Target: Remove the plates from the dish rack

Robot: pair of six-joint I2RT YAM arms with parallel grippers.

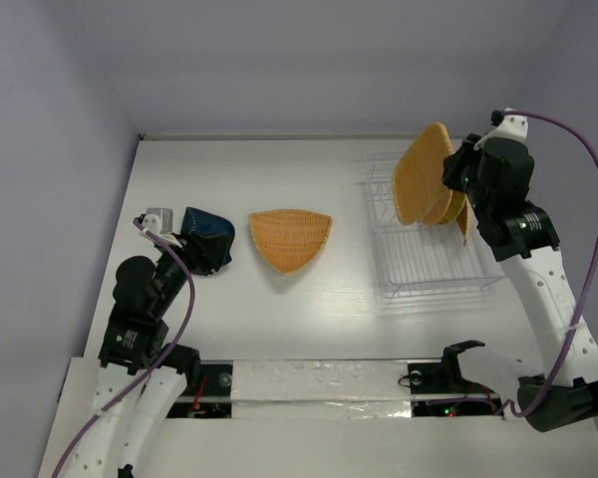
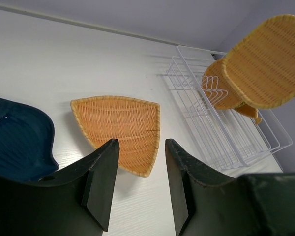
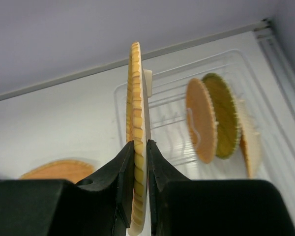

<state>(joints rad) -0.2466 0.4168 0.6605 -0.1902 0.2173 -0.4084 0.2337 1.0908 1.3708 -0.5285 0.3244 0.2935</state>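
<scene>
My right gripper (image 1: 456, 175) (image 3: 140, 145) is shut on the rim of the large rounded-square woven plate (image 1: 422, 171) (image 3: 136, 93) (image 2: 268, 61) and holds it upright above the white wire dish rack (image 1: 434, 271) (image 2: 221, 135) (image 3: 169, 115). Smaller woven plates (image 1: 447, 207) (image 3: 201, 120) (image 2: 220, 87) stand on edge in the rack. The leaf-shaped woven plate (image 1: 290, 237) (image 2: 120, 129) lies flat on the table. The dark blue dish (image 1: 211, 231) (image 2: 17, 140) lies to its left. My left gripper (image 1: 201, 251) (image 2: 140, 147) is open and empty, just over the blue dish's near edge.
The white table (image 1: 319, 179) ends at a wall at the back and another on the left. A taped strip (image 1: 319, 378) runs along the near edge between the arm bases. The rack sits at the table's right side.
</scene>
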